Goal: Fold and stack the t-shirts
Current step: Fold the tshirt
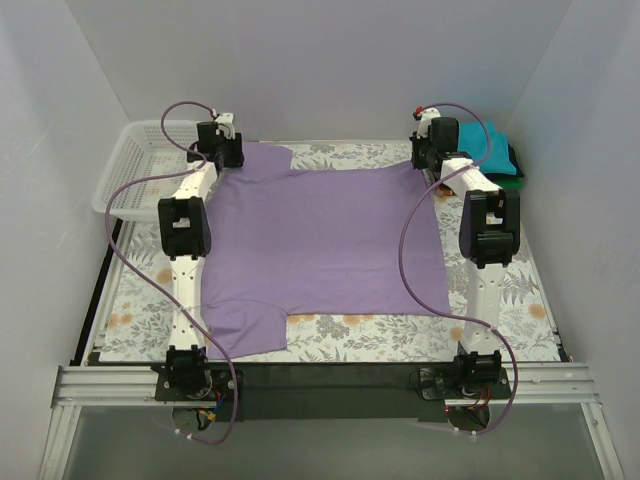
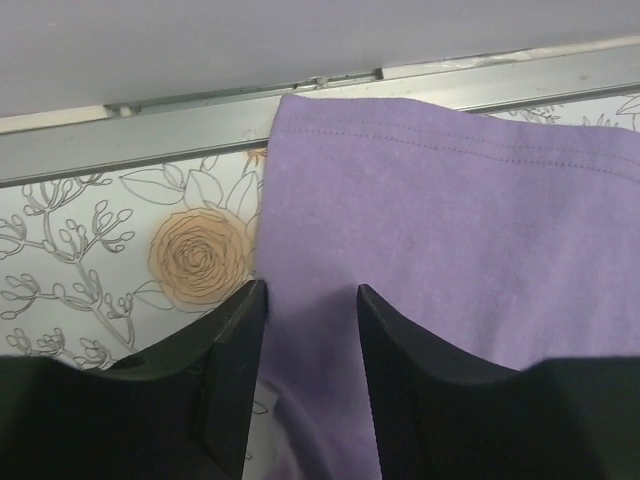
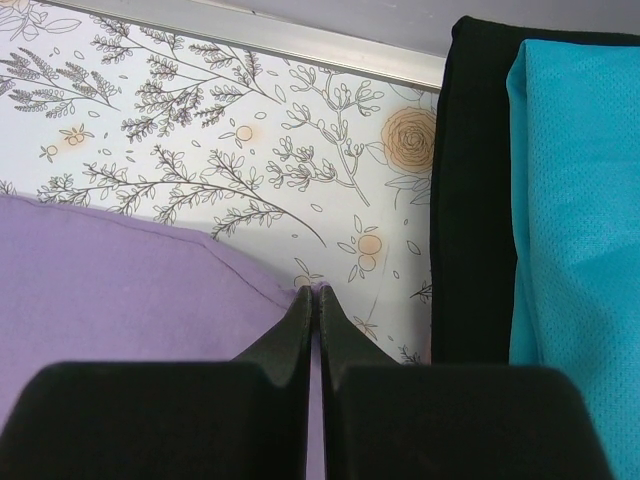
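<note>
**Lavender shirt gripped at one corner only**

Lavender t-shirt [image 1: 320, 240] lay spread flat, its far hem reaching both grippers. The right gripper [image 3: 312, 292] had its jaws pressed together on the very tip of a hem corner, apparently pinching it. The bulk of the cloth ran off to the left of those jaws. The left gripper [image 2: 310, 295] stood with its jaws narrowly parted. The shirt's side edge ran up between them, and most of the fabric lay to their right.

The thin bite on the right looked the likeliest thing to fail, since a lift could pull so little cloth free. If the left jaws closed off the edge, or lifted out of step, the hem would probably skew and the fold wrinkle. A folded teal shirt [image 3: 580, 200] on a dark one [image 3: 470, 200] sat just right of the right jaws, near enough for a swing to disturb the stack.

Underneath lay a floral table cloth [image 3: 200, 150], with an aluminium rail [image 2: 150, 135] beyond both sets of jaws. A white mesh basket [image 1: 130, 170] stood left of the left jaws. Plain white walls [image 1: 320, 60] closed the space.
</note>
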Motion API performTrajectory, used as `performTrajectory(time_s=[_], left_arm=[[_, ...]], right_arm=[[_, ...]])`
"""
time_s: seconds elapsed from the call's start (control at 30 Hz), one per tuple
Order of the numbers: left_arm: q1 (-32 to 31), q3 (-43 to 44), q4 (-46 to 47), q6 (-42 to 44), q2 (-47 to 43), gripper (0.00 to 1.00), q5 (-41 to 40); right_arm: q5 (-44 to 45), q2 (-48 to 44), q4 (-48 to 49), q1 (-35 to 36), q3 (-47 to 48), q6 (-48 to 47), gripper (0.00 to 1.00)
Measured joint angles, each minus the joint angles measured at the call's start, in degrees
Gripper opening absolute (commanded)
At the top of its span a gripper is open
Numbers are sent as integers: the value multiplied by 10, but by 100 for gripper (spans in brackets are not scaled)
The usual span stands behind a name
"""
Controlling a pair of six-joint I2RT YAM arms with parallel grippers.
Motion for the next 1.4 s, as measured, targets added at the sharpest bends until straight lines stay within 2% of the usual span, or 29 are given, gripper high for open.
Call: performTrajectory(time_s=[0.03, 0.07, 0.13, 0.23, 0.57, 0.9, 1.2, 1.4], left_arm=[[-1, 3, 2, 0, 3, 36, 1], [-3, 4, 3, 1, 4, 21, 2], [-7, 5, 3, 0, 5, 7, 9], [-11, 5, 4, 0, 6, 1, 11], [-11, 1, 36, 2, 3, 0, 16], [-10, -66, 90, 0, -68, 0, 43], [17, -172, 120, -5, -154, 0, 99], [36, -254, 140, 1, -218, 0, 129]], right_arm=[[0, 0, 0, 0, 0, 0, 1], [0, 0, 0, 0, 0, 0, 1], [0, 0, 0, 0, 0, 0, 1], [-2, 0, 0, 0, 0, 0, 1], [-4, 0, 0, 0, 0, -1, 1], [-4, 0, 0, 0, 0, -5, 1], [-11, -7, -1, -7, -2, -23, 1], [-38, -44, 0, -13, -27, -35, 1]])
